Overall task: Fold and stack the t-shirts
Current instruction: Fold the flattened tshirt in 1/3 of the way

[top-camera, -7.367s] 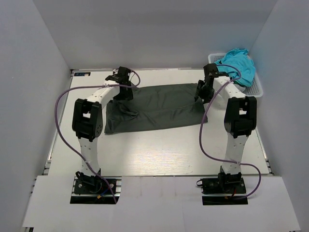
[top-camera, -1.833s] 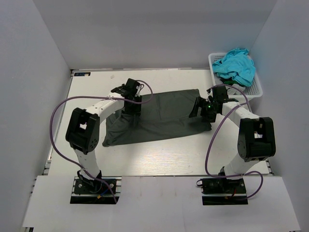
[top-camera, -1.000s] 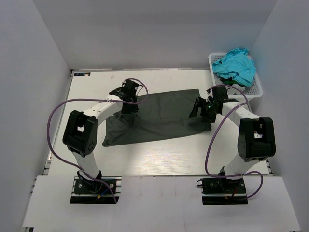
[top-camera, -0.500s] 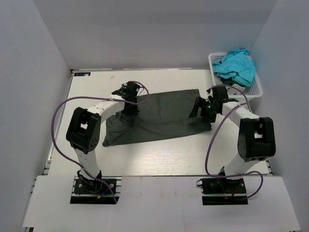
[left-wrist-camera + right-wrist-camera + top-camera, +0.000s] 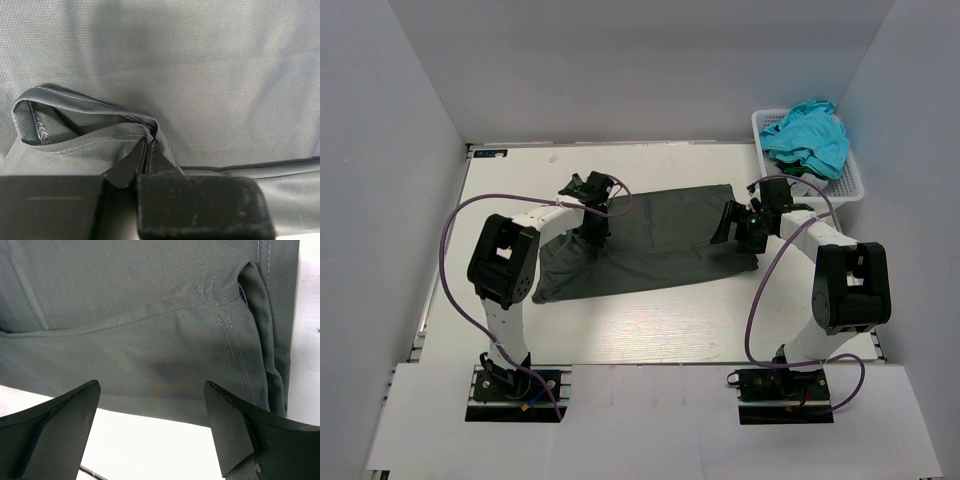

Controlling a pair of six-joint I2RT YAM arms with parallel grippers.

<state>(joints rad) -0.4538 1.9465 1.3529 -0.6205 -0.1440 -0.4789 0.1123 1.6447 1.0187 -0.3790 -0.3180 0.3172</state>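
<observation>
A dark charcoal-grey t-shirt (image 5: 660,240) lies flat across the middle of the table, folded into a long band. My left gripper (image 5: 595,207) is at its upper left part. In the left wrist view the left gripper (image 5: 149,145) is shut, pinching a raised, stitched fold of the dark t-shirt (image 5: 200,75). My right gripper (image 5: 736,226) hovers over the shirt's right end. In the right wrist view the right gripper (image 5: 151,385) stands wide open over the dark t-shirt (image 5: 125,330), near its stitched seam and its edge. A turquoise t-shirt (image 5: 810,135) lies heaped in the basket.
A white lattice basket (image 5: 852,186) stands at the back right corner, just beyond the right arm. White table (image 5: 650,320) shows in front of the dark shirt and to its left. Grey walls close in both sides and the back.
My left gripper has closed its jaws on a fold of the dark shirt, and its elbow has swung slightly. The right arm has moved and its gripper has opened wider; the shirt's layout is much the same.
</observation>
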